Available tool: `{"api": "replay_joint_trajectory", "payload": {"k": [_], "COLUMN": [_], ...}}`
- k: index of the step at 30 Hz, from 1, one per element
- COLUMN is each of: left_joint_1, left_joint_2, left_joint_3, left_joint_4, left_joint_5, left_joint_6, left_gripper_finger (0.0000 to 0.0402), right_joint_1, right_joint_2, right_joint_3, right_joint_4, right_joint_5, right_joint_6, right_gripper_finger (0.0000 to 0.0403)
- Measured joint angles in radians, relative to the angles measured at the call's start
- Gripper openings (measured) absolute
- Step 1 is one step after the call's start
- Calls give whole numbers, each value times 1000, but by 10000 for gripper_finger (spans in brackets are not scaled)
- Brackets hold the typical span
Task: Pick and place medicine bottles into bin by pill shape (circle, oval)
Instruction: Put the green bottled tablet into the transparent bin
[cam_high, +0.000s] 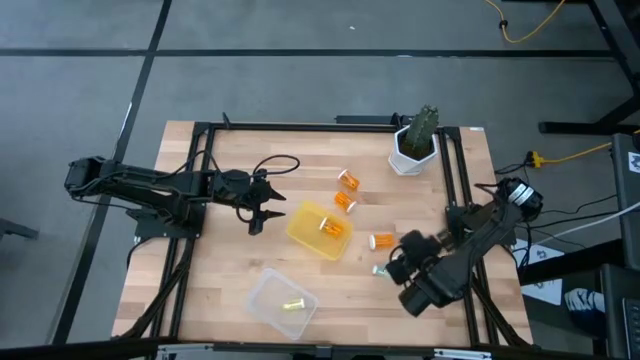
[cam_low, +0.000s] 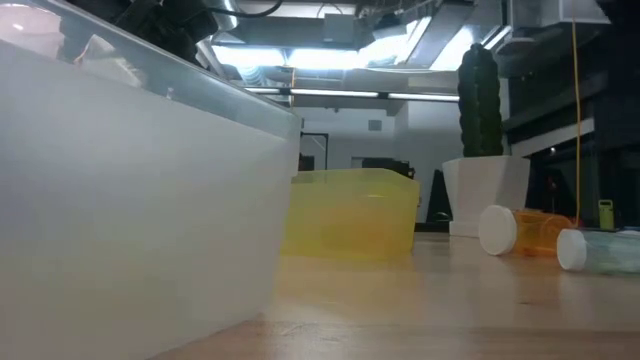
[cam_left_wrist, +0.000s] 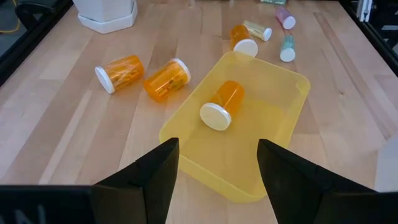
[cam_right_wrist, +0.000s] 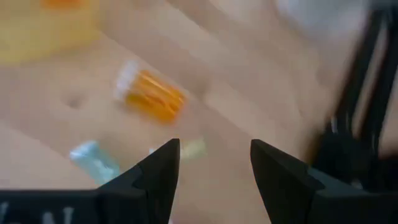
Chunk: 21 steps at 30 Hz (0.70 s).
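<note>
Because it lay on its side on the bare wood just ahead of the right gripper's (cam_right_wrist: 214, 180) spread, empty fingers (cam_right_wrist: 155, 177), the orange bottle (cam_right_wrist: 151, 94) looked the likeliest next pick. It was a stubby translucent cylinder with a white cap, probably light and rigid, with a smooth wall that could roll or slip out sideways if pinched off-centre. The safest hold seemed to be across the middle of the body, jaws square to its long axis, clear of the cap. Nearer those fingers, a slim teal vial (cam_right_wrist: 93, 158) and a pale yellowish one (cam_right_wrist: 191, 149) lay close together; their narrow bodies would likely need a tighter close and careful centring.

Farther out, the left gripper (cam_left_wrist: 214, 171) hung just short of the yellow bin (cam_left_wrist: 273, 134), its fingers (cam_left_wrist: 158, 174) likewise parted and holding nothing. One orange bottle (cam_left_wrist: 221, 106) already rested inside that bin, beyond those fingertips. Past the bin's far wall, two more orange bottles (cam_left_wrist: 146, 73) lay on the table. A clear bin (cam_high: 270, 300) held a single yellowish vial (cam_high: 294, 305), well apart from both grippers. The white plant pot (cam_high: 412, 152) stood at the table's far edge.
</note>
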Motion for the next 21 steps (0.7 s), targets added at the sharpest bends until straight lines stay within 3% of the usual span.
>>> {"api": "replay_joint_trajectory", "payload": {"k": [3,9,15,18,21], "left_joint_1": [0,0,0,0,0], "left_joint_2": [0,0,0,0,0], "left_joint_3": [0,0,0,0,0], "left_joint_4": [0,1,0,0,0], "left_joint_5": [0,0,0,0,0], "left_joint_6": [0,0,0,0,0], "left_gripper_finger": [212,212,212,212,212], "right_joint_1": [0,-36,-101,-130,-145], "right_joint_2": [-6,-12,-34,-43,-43], "right_joint_3": [-67,-150,-186,-209,-229], "right_joint_4": [43,144,246,342,556], "right_joint_5": [-100,-203,-235,-231,-232], "right_joint_6": [55,74,61,-50,-319], "right_gripper_finger": [200,200,200,200,200]}}
